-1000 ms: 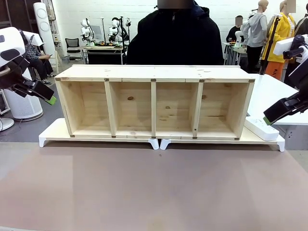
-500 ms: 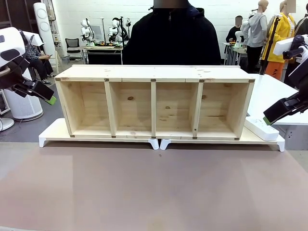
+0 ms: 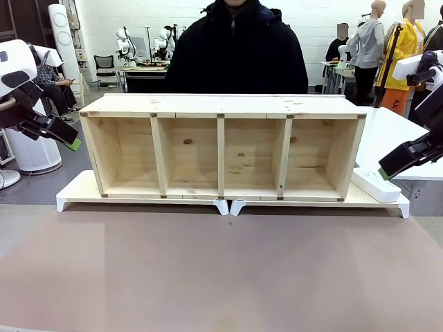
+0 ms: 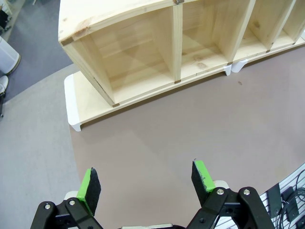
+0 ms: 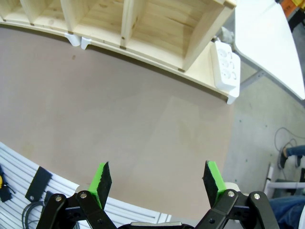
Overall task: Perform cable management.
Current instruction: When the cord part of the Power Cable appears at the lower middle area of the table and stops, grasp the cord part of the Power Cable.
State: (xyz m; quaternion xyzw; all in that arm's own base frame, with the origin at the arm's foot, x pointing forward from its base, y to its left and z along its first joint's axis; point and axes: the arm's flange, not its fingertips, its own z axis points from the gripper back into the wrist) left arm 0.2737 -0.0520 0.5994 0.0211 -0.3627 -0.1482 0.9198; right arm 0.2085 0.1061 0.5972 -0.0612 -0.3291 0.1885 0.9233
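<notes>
Black cables are in view from both wrists. My left gripper hangs off the table's left side, level with the wooden shelf. In the left wrist view the left gripper is open over the brown table top with nothing between its green pads. My right gripper hovers at the far right, high above the table and well short of the white power strip. Seen from the right wrist, the right gripper is open and empty, and the power strip lies beside the shelf's end.
The four-compartment shelf stands on white boards across the table's far half. A person in a dark jacket stands right behind it. A white side table adjoins at the right. The brown table top lies in front.
The person behind the shelf has shifted a little to the left. Both arms have stayed where they were.
</notes>
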